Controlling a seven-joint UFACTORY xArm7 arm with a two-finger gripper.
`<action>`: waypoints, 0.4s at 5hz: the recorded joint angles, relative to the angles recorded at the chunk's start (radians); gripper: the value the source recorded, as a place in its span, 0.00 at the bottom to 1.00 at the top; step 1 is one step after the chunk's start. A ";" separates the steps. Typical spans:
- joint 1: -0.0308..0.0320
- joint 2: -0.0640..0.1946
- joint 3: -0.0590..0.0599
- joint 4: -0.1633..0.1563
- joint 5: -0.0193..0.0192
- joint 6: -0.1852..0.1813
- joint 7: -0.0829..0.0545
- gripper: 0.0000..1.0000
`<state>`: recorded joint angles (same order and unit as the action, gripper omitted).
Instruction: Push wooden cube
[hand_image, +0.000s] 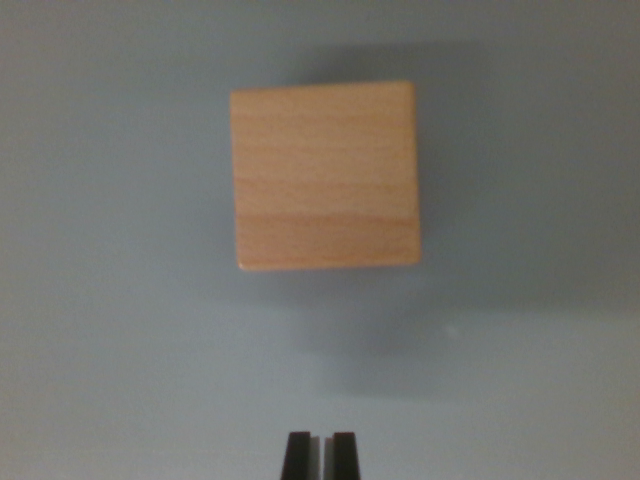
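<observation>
Wooden cube (324, 176) is sitting on the plain grey counter (100, 350), a little above the middle of the wrist view, its pale grain running crosswise and a soft shadow falling beneath it. At the bottom edge, the hand (321, 455) is showing only its two dark fingertips, drawn nearly together with just a thin sliver between them and holding nothing. They are lying well apart from the cube, with bare counter between, and roughly in line with its centre. By my judgement, the approach step is in hand: contact is not yet being made. The next move is calling for the hand to travel straight toward the cube's near face, keeping low and centred so the block slides rather than twisting aside.
</observation>
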<state>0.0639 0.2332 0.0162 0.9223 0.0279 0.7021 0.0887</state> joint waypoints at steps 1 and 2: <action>0.0000 0.000 0.000 0.000 0.0000 0.000 0.000 0.00; 0.0006 0.008 0.001 -0.020 -0.0007 -0.025 0.004 0.00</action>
<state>0.0645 0.2412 0.0168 0.9025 0.0273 0.6767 0.0929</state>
